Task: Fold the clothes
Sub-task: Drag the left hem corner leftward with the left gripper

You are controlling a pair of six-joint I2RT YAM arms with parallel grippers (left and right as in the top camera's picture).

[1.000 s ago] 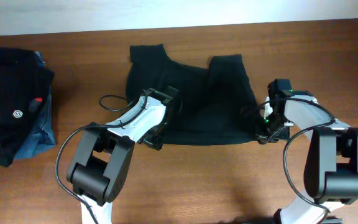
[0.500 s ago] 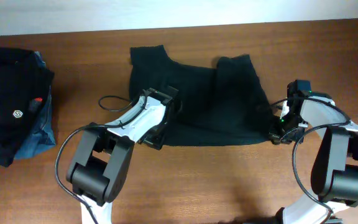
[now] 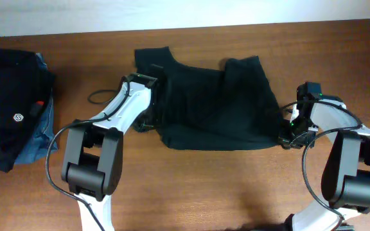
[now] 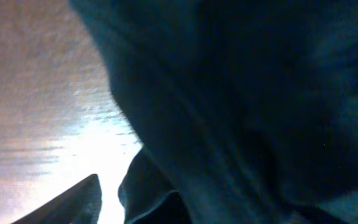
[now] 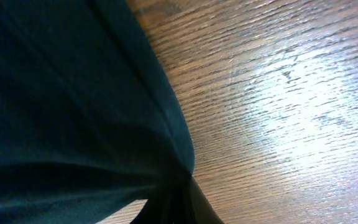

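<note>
A black garment (image 3: 204,106) lies spread across the middle of the wooden table. My left gripper (image 3: 144,122) is at its left edge. In the left wrist view one finger (image 4: 67,205) shows apart from the dark cloth (image 4: 241,93), with bright table between them, so the jaws (image 4: 179,211) look open. The other finger is over the cloth. My right gripper (image 3: 286,138) is at the garment's lower right corner. In the right wrist view the cloth (image 5: 61,106) gathers into the shut jaws (image 5: 179,208).
A pile of folded clothes (image 3: 11,109), black on blue denim, sits at the left edge of the table. A thin cable loop (image 3: 98,96) lies beside my left arm. Bare wood (image 3: 223,186) runs along the front.
My left gripper has moved up and left, from the garment's lower left corner to its left edge. My right gripper pulled its corner rightward earlier and has since held still.
</note>
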